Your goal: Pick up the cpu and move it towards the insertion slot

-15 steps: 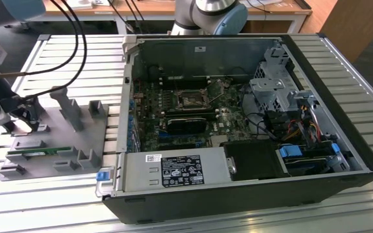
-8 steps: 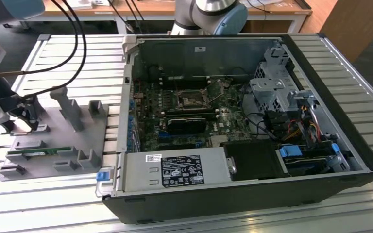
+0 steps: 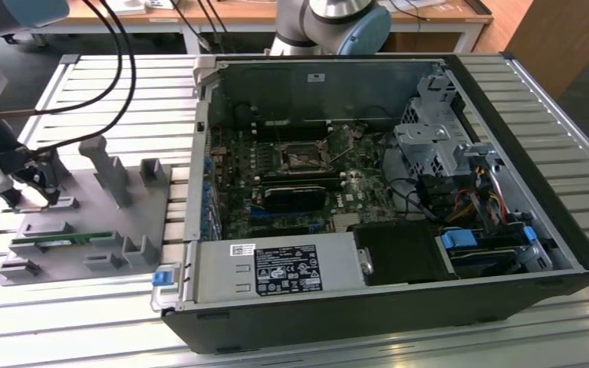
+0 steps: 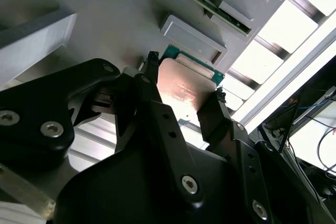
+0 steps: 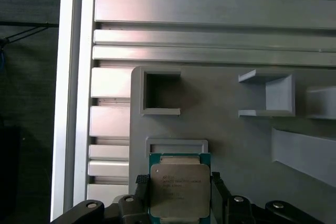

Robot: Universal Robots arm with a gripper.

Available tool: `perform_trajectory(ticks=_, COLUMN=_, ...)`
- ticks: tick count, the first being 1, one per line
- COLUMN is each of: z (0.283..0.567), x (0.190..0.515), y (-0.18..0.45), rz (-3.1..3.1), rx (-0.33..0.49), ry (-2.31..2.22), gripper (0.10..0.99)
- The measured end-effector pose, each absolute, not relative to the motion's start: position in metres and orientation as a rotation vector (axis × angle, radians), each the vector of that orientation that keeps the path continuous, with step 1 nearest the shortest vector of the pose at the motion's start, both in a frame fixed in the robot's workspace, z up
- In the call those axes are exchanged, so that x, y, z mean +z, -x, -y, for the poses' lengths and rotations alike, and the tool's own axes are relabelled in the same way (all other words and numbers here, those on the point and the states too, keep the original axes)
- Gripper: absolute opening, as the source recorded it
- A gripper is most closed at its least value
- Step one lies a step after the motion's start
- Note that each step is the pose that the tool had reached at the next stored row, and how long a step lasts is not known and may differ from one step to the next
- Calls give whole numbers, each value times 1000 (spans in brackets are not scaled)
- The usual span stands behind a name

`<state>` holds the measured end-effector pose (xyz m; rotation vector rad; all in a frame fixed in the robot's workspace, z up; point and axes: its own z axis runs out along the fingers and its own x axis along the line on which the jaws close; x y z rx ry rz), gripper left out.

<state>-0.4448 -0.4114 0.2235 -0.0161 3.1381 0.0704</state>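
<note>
Bright daylight, blown-out glare on the slatted table (image 4: 294, 30), warm sheen on the cpu (image 4: 184, 90), computer case (image 3: 325, 88) interior shadowed

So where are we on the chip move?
Done: tool sits at the grey tray, shut on two edges of the chip. In hand: the pickup; can't tell if it's off the tray yet. Left: the carry to the socket in the open computer case.

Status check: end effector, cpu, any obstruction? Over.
Copy: end effector shut on cpu; cpu over grey tray, apart from insertion slot; case wall stands between.
</note>
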Motion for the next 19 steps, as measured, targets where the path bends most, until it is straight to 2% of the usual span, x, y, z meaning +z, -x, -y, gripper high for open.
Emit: perform_trajectory(ticks=19, z=411, x=229, y=445, rz=-3138, rx=70, ry=16, gripper=545)
